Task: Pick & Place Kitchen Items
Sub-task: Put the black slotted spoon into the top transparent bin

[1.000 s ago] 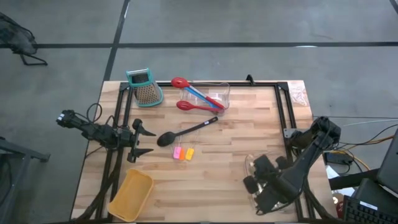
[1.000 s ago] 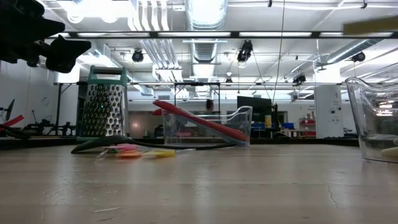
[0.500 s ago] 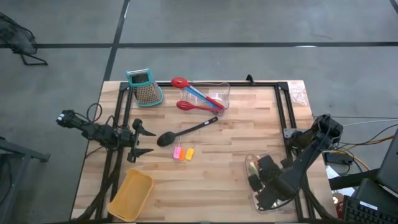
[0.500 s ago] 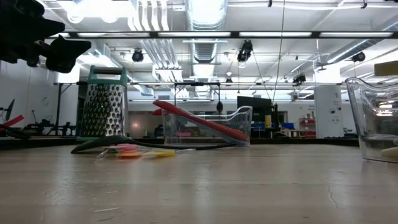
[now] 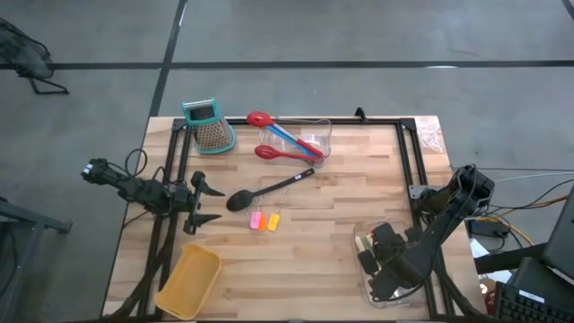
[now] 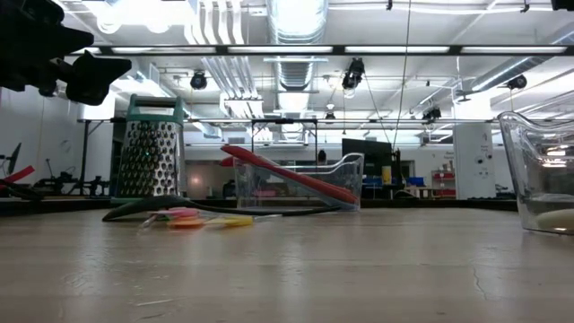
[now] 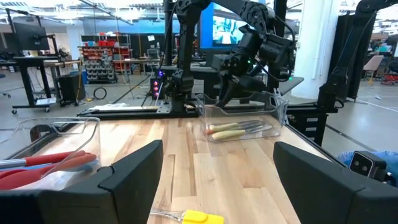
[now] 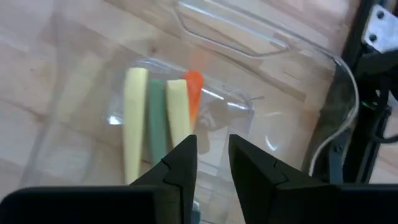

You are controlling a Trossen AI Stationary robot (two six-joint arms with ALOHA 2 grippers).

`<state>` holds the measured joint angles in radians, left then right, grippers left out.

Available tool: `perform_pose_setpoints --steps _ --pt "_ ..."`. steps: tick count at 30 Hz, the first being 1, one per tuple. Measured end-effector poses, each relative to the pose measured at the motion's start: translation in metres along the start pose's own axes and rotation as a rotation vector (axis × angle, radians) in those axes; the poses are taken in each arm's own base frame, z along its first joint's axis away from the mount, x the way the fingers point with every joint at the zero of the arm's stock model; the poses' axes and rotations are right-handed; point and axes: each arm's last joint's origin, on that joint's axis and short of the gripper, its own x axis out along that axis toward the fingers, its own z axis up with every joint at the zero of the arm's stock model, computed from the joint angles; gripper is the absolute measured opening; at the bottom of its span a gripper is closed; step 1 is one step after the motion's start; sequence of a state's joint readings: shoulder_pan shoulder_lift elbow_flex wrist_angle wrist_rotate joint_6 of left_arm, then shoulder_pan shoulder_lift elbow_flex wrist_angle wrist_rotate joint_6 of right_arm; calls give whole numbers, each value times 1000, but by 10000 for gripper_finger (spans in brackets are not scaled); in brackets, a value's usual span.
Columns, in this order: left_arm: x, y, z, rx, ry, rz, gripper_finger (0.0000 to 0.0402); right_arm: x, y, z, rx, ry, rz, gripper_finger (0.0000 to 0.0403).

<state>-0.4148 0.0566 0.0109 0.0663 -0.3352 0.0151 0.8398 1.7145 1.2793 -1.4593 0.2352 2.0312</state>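
My right gripper (image 8: 213,162) hovers over the clear bin (image 5: 363,235) at the table's near right, fingers a little apart and empty. On the bin's floor lie yellow-, green- and orange-handled tools (image 8: 158,118), side by side; they also show in the left wrist view (image 7: 239,129). My left gripper (image 5: 211,201) waits open at the table's left. The black ladle (image 5: 269,190) lies flat mid-table, with small pink, orange and yellow pieces (image 5: 263,221) just near of it. Red and blue spoons (image 5: 278,152) lean in and against a second clear bin (image 5: 316,135) at the far side.
A teal-topped metal grater (image 5: 208,126) stands at the far left. A yellow bin (image 5: 190,280) sits at the near left corner. Black frame rails (image 5: 414,152) run along the table's left and right sides. Bare wood lies between the ladle and the right bin.
In the low view a pale yellow tool has come down from high at the right into the clear bin and now lies on its floor. My right gripper has stayed over that bin, shifting slightly toward the table's right edge.
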Motion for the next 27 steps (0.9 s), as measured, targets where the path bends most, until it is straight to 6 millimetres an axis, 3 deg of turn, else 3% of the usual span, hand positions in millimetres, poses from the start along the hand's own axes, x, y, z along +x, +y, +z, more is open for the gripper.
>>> perform_pose_setpoints --steps 8,18,22,27 --pt "0 0 0 24 0 1 312 -32 14 14 -115 -260 245 18" --pt "0 0 0 1 0 0 312 -58 30 49 -378 -588 648 8" --pt "0 0 2 25 -18 3 312 -52 24 63 -456 -675 794 8" --pt "0 0 4 86 -40 8 312 -26 5 74 -581 -754 1038 8"
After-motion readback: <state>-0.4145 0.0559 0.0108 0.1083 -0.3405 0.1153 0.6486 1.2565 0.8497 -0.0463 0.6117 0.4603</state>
